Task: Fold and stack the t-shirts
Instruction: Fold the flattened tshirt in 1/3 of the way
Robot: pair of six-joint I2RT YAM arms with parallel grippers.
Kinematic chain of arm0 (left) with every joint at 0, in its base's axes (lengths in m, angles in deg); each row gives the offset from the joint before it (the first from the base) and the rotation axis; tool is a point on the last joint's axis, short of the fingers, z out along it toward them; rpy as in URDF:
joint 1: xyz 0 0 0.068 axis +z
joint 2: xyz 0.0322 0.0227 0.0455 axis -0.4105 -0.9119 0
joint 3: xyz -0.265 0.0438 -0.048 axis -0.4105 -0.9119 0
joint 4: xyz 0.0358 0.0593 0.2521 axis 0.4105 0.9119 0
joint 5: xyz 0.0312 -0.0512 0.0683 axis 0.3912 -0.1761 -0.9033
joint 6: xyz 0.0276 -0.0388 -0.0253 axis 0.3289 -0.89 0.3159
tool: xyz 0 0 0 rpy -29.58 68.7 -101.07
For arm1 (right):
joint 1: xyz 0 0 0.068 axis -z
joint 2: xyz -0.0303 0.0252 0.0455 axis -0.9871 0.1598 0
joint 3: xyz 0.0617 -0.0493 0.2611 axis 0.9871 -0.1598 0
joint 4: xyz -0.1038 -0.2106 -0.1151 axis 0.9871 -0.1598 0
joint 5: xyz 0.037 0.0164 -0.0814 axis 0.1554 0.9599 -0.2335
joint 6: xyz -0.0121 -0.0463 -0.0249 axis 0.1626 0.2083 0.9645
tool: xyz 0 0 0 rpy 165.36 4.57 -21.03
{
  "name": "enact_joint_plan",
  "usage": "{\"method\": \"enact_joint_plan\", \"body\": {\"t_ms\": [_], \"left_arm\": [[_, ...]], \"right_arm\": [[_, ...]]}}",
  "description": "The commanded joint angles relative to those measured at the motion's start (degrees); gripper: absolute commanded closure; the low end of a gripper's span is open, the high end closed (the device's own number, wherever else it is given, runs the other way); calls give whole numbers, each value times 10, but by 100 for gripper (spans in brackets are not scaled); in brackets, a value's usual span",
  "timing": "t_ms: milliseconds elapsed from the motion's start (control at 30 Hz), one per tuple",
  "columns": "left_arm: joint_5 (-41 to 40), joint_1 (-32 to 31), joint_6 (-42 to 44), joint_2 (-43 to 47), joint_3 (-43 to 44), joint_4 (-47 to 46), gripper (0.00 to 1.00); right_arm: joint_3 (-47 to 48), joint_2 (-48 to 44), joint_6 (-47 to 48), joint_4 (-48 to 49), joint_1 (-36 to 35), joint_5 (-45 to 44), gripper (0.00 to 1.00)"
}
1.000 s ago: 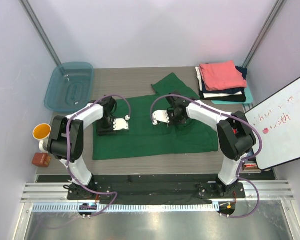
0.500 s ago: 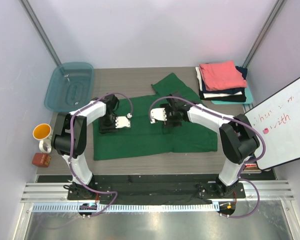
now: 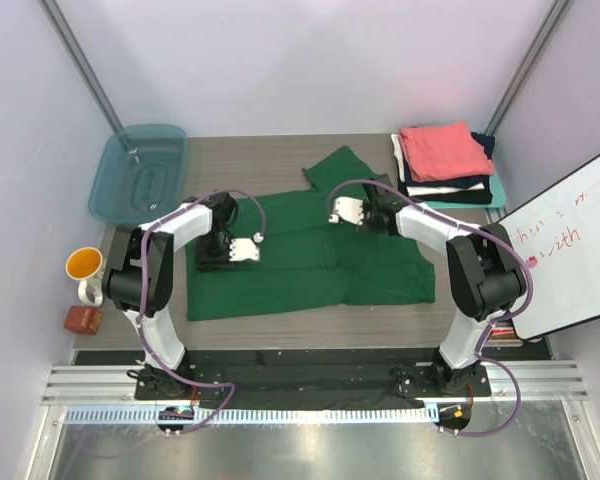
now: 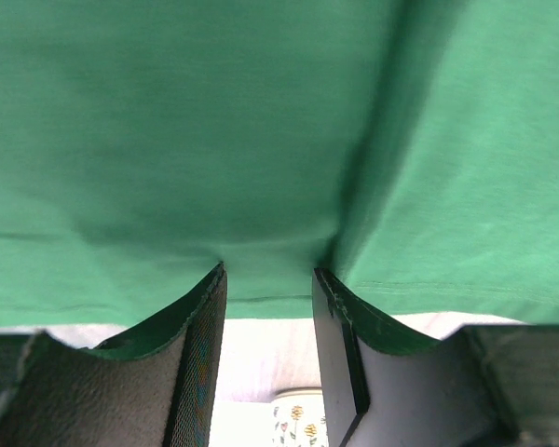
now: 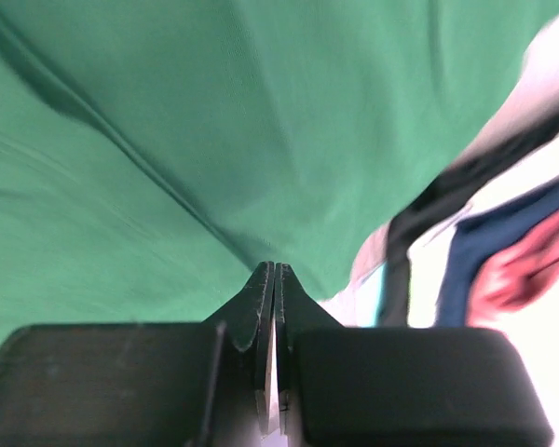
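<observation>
Grey wood-grain table (image 3: 265, 160), enclosed by white walls, carries all the work items. I read the layout as follows.

1. The green t-shirt (image 3: 300, 275) lies spread across the table centre, one sleeve pointing to the far edge. It is flat but not yet folded.
2. The folded stack (image 3: 442, 152), coral-pink on top, sits in the far right corner, well apart from the working area. I judge that this keeps finished shirts out of the arms' way. The teal tub (image 3: 140, 172) stands in the far left corner and plays no part.
3. The left gripper (image 3: 242, 250) rests low over the shirt's left portion. On its wrist camera the fingers (image 4: 197, 363) stand apart, with the hem running across the gap and nothing pinched. I judge it is placed there to take the edge.
4. The right gripper (image 3: 346, 211) is at the shirt's far right part, near the sleeve. Its wrist camera shows the fingers (image 5: 261, 298) pressed together, and a crease in the cloth runs straight to the tips. I read this claw as shut but empty, just above the green cloth.

Caution: neither side is held, and pulling by only one would skew the cloth.
</observation>
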Motion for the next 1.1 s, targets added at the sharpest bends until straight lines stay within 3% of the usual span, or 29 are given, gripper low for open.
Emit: {"method": "enact_joint_plan", "body": {"t_ms": [0, 333, 500, 767, 1067], "left_arm": [[13, -1, 24, 22, 3, 45, 57], [8, 12, 24, 22, 47, 63, 55], [35, 21, 19, 10, 90, 118, 55], [61, 21, 30, -13, 92, 187, 55], [68, 21, 21, -37, 92, 188, 55]], "right_arm": [[-4, 20, -17, -3, 25, -25, 95], [-6, 50, -21, -8, 32, -22, 95], [-7, 66, -29, -7, 32, -20, 95], [-6, 75, -36, -2, 32, -23, 96], [-1, 71, -34, -2, 32, -22, 96]]}}
